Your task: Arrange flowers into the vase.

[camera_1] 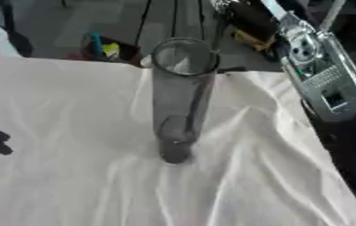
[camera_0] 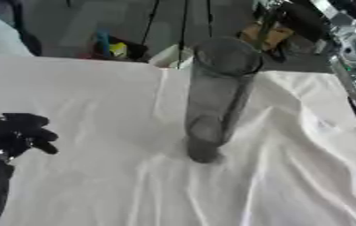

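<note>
Tall clear vase (camera_0: 215,99) stands upright mid-frame on the white cloth (camera_0: 96,110); contents can't tell. Left hand (camera_0: 22,132) at left edge, fingers curled, holding nothing. Right hand (camera_1: 246,15) upper right, finger state can't tell.

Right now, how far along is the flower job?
Done: the vase stands upright on the white cloth; its contents can't be told. In hand: the left robot hand rests at the left edge, fingers curled, holding nothing. The right arm reaches up past the far right; its hand is in view. Left: any flowers still to go in; none shows on the cloth.
</note>
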